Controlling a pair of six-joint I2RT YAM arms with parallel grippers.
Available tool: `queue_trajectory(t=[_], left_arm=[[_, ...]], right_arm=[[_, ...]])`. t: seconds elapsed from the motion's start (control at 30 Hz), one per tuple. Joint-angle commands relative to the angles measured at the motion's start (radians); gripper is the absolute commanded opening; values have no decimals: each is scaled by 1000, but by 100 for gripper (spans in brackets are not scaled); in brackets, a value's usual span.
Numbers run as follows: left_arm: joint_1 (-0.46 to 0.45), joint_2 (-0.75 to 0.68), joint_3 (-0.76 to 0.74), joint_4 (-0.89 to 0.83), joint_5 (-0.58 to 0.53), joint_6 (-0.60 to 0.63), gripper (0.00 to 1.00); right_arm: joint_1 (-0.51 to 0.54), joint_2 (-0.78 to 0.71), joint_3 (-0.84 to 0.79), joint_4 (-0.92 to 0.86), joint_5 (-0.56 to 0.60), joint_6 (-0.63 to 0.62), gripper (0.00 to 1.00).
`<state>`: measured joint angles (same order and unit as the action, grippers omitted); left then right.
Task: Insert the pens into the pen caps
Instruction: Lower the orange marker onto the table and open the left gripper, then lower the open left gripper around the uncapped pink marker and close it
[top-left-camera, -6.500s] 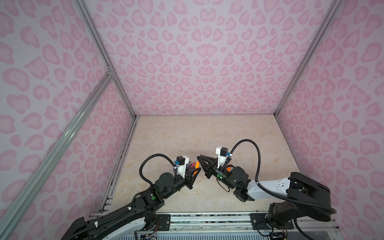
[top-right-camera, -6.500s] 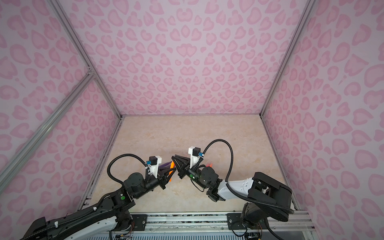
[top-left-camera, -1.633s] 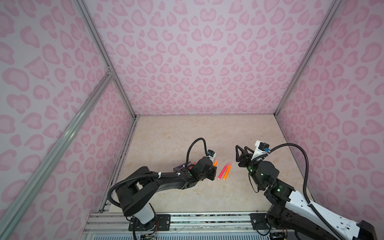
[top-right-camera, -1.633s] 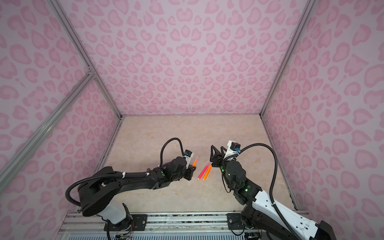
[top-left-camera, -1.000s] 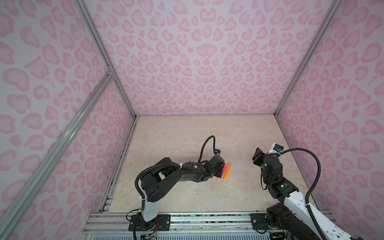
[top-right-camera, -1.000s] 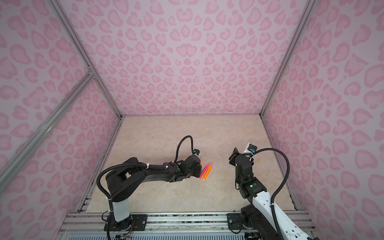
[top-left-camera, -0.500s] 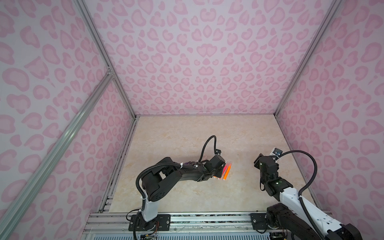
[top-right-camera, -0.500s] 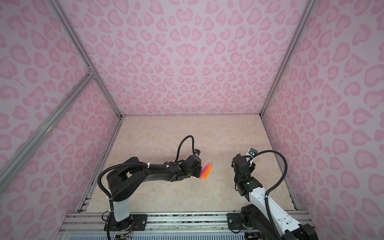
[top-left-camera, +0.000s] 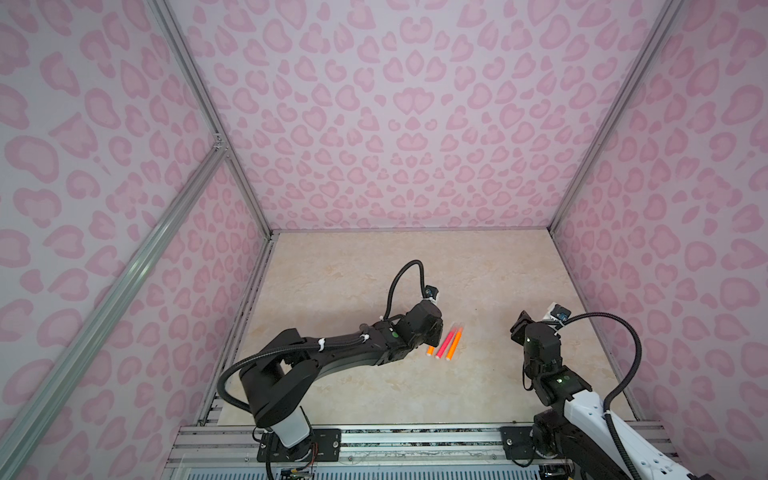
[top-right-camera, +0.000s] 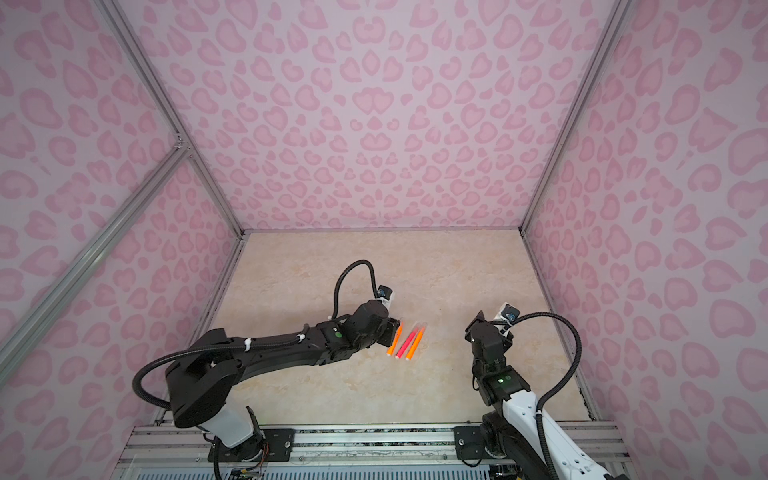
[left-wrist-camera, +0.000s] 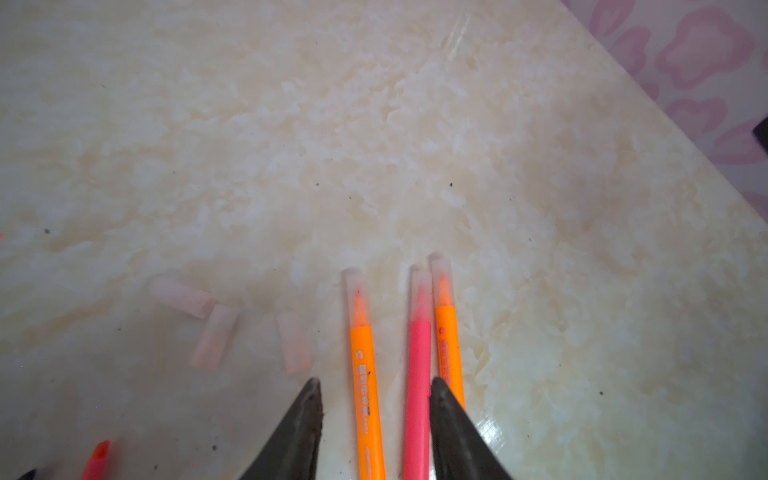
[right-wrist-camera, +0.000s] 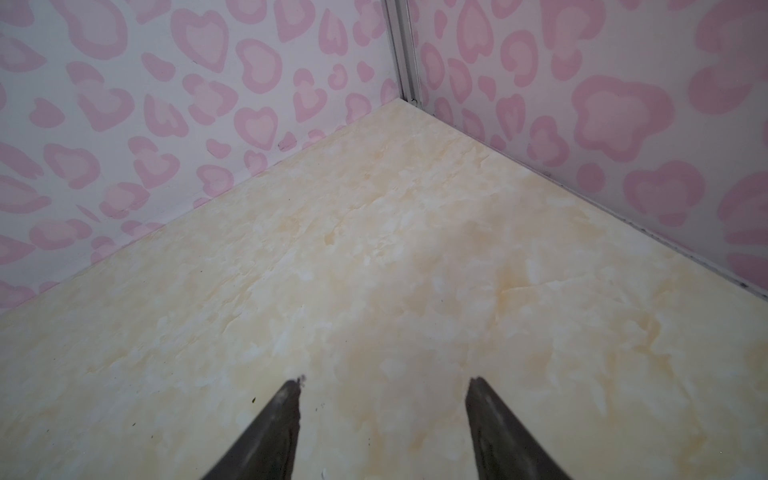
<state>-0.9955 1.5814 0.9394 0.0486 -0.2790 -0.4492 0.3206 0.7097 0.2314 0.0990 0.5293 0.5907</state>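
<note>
Three capped pens lie side by side on the beige table: an orange pen (left-wrist-camera: 365, 374), a pink pen (left-wrist-camera: 417, 374) and a second orange pen (left-wrist-camera: 449, 345). In both top views they show as orange (top-right-camera: 393, 340), pink (top-left-camera: 445, 343) and orange (top-left-camera: 454, 343). My left gripper (left-wrist-camera: 374, 384) is open and low over them, with the first orange pen and the pink pen lying loose below its jaws. Three loose clear pen caps (left-wrist-camera: 214, 336) lie beside them. An uncapped pink-red pen tip (left-wrist-camera: 97, 457) shows at the frame edge. My right gripper (right-wrist-camera: 384, 380) is open and empty, off to the right (top-left-camera: 519, 328).
Pink patterned walls (top-left-camera: 415, 124) enclose the table on three sides. The right wrist view faces the table's far right corner (right-wrist-camera: 409, 99). The left arm (top-left-camera: 332, 357) stretches across the front middle of the table, hiding what lies under it.
My left gripper has opened and let go of the orange pen, which now lies beside the other two. The right arm has drawn back far toward the right wall.
</note>
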Motion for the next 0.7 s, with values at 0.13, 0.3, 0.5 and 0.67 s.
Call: queue_trajectory(t=[0.13,0.3,0.5,0.67], left_arm=[[21,-181,-234,-72,-315,-42,50],[60,-184,-286,-118,-292,-65,53],[66,-86,-242,-172,-205,-34,50],[66,-9,-204,-240,-225,-39,49]], right_arm=[[1,-1,-9,46,-23,-16,65],[1,48,14,47,-26,-16,64],[1,59,27,32,-39,-16,64],[1,41,17,33,-36,-15,64]])
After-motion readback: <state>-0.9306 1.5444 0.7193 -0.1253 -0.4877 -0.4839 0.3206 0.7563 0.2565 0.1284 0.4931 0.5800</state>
